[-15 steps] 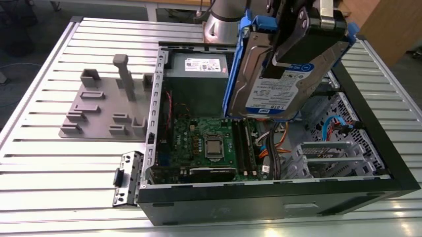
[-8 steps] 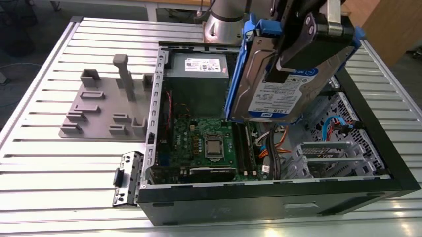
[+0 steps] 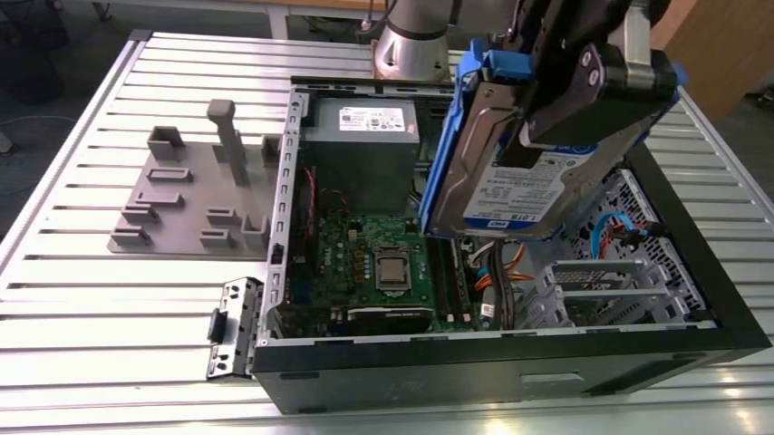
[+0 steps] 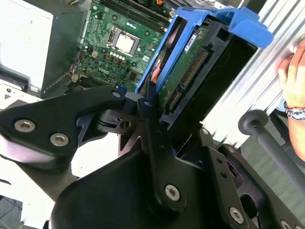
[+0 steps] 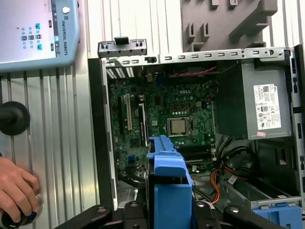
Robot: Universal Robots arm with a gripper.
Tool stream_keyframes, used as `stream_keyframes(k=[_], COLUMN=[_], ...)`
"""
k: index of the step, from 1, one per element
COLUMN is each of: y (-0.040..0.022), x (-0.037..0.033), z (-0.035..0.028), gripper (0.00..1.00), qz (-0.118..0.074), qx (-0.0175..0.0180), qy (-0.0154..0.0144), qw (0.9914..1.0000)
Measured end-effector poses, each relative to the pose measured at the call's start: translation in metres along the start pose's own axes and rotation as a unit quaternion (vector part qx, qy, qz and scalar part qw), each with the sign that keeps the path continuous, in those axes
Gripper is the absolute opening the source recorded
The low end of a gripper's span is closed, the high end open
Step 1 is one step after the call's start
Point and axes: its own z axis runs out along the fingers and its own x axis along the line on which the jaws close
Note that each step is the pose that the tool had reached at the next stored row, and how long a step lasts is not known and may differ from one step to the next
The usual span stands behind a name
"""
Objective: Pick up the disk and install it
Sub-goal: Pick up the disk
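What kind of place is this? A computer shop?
Likely a robot lab or workshop: a gripper holds the disk above an open computer case on a slatted metal table.

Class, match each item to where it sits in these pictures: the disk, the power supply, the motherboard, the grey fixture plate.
Items:
1. the disk
2. power supply
3. motherboard
4. grey fixture plate

Places:
A. flat on the floor of the open computer case
B. on the table, outside the case, at the exterior view's left
C. clamped in the end effector, above the case
D. in a corner inside the case

Pairs: 1-C, 2-D, 3-A, 4-B
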Motion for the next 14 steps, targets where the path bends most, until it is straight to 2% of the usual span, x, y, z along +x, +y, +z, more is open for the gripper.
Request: stream_keyframes(k=[2, 6, 14], y=[-0.0020, -0.0106, -0.0323], x=[0.0035, 0.0072, 0.0079], z=[0.0001, 0.0007, 0.0022], gripper=[0.36, 0.36, 0.36], qz=[0.000, 0.000, 0.000], qx=[0.0000, -0.0002, -0.0005], qy=[0.0001, 0.0001, 0.0002], qw=[1.00000, 1.00000, 1.00000])
